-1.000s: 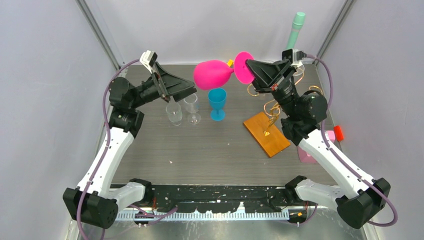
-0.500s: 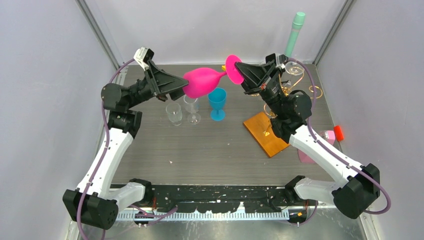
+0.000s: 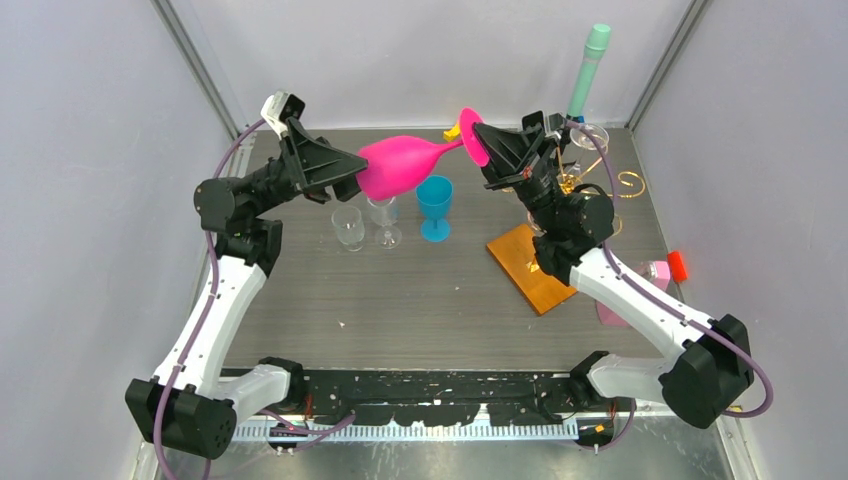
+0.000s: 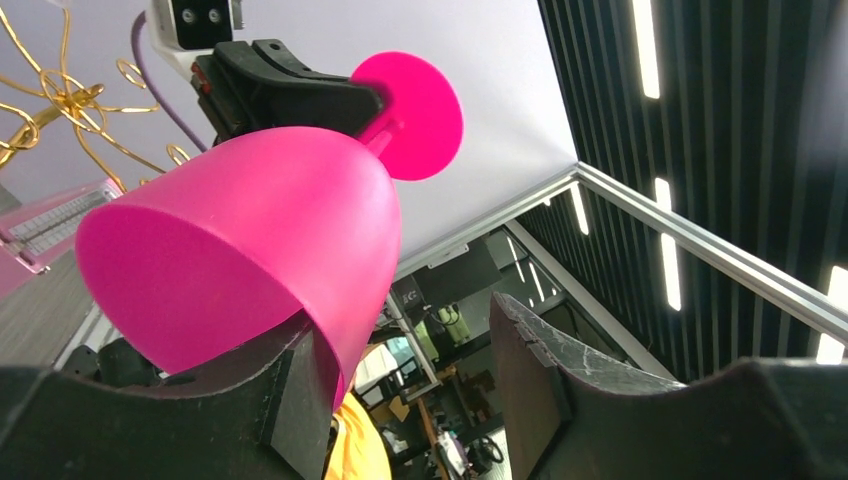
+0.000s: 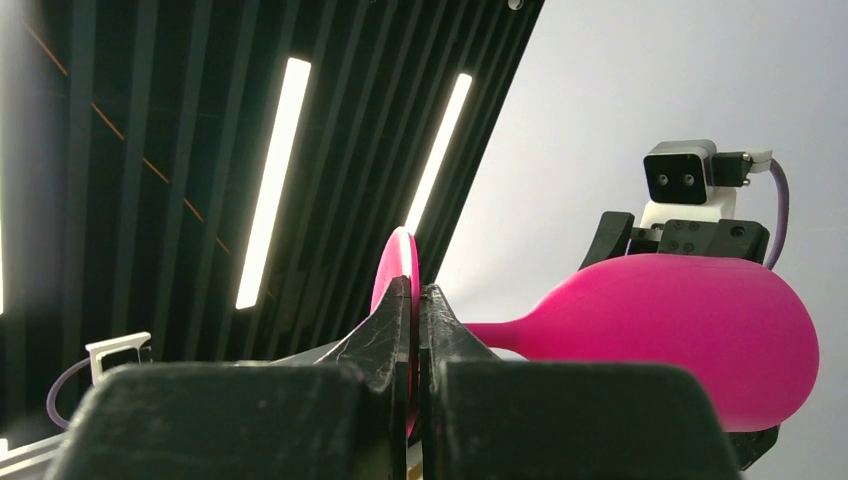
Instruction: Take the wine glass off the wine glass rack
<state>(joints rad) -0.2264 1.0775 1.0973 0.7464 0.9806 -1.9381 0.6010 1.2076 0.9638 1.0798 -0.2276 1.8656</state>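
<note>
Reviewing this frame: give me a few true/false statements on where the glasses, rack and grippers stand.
1. The pink wine glass hangs above the table, roughly horizontal. True.
2. The left gripper is open at the glass's bowl. True.
3. The right gripper is shut on the bowl. False: it pinches the foot disc.
4. The blue goblet lies on its side. False: it stands upright on the table.
5. The wine glass rack rests on the table. True.
</note>
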